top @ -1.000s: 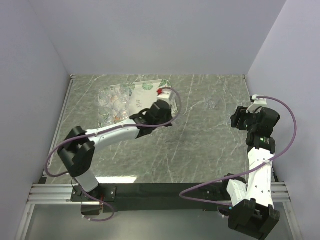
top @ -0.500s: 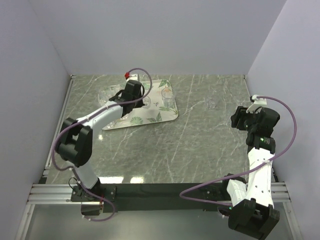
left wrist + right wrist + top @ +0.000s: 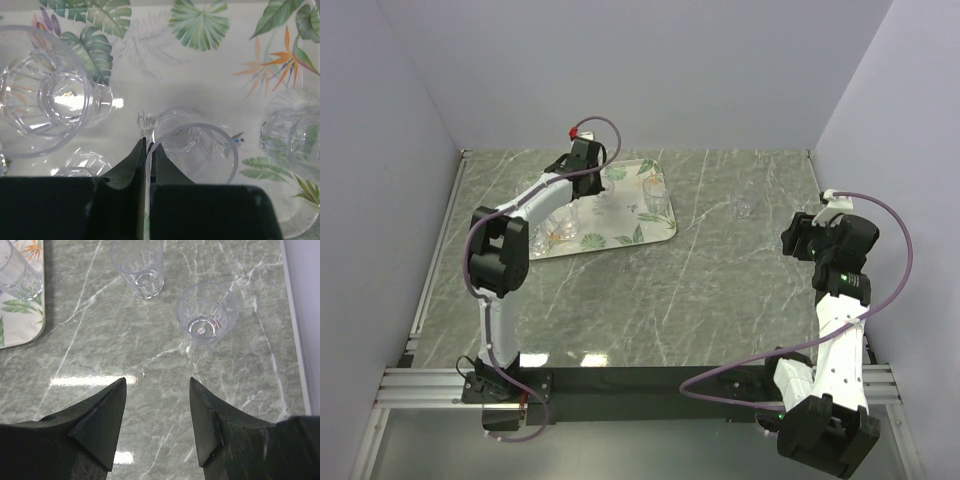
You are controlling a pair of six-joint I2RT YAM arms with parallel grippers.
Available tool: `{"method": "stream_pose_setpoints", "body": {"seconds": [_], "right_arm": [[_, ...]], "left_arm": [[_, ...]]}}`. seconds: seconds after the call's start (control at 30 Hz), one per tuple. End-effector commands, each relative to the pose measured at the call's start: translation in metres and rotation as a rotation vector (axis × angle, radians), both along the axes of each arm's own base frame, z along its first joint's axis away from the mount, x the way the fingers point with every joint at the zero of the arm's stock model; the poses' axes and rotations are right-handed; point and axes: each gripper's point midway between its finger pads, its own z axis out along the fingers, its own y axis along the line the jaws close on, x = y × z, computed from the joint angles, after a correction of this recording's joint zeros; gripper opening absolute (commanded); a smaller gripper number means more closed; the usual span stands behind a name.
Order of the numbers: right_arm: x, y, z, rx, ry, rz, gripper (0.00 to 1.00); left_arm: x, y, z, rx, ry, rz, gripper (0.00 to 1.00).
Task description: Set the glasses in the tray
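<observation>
The tray [image 3: 620,242] with its leaf print lies at the far left of the table, with several clear glasses on it, one at its right end [image 3: 658,196]. My left gripper [image 3: 596,180] hangs over the tray's back part. In the left wrist view it [image 3: 148,150] is shut on the rim of a glass [image 3: 200,150] just above the tray [image 3: 210,75], with more glasses to the left [image 3: 50,97] and right [image 3: 292,135]. My right gripper [image 3: 157,385] is open and empty, apart from two glasses on the table, one nearer [image 3: 207,315] and one farther [image 3: 137,265].
A glass [image 3: 744,207] stands on the marble table right of the tray, left of my right gripper [image 3: 796,238]. The tray's corner [image 3: 20,315] shows at the left of the right wrist view. White walls close in the table on three sides.
My left arm has swung from the tray's right side to the back left, over the tray. The right arm has not moved.
</observation>
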Motion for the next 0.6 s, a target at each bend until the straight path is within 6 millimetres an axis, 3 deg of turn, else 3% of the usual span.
{"method": "stream_pose_setpoints", "body": {"seconds": [0.0,0.23,0.43,0.57], "right_arm": [[0.004,-0.004,0.007,-0.02,-0.032,0.001,0.6],[0.005,-0.004,0.006,-0.021,-0.03,-0.002,0.6],[0.004,-0.005,0.006,-0.025,-0.031,-0.005,0.6],[0.005,-0.005,0.005,-0.025,-0.03,-0.004,0.6]], "left_arm": [[0.017,-0.003,0.016,0.001,-0.03,-0.017,0.01],[0.034,0.003,-0.003,0.03,0.011,-0.003,0.03],[0.043,0.003,-0.002,0.023,0.019,-0.011,0.06],[0.044,0.001,0.004,0.011,0.008,-0.021,0.28]]}}
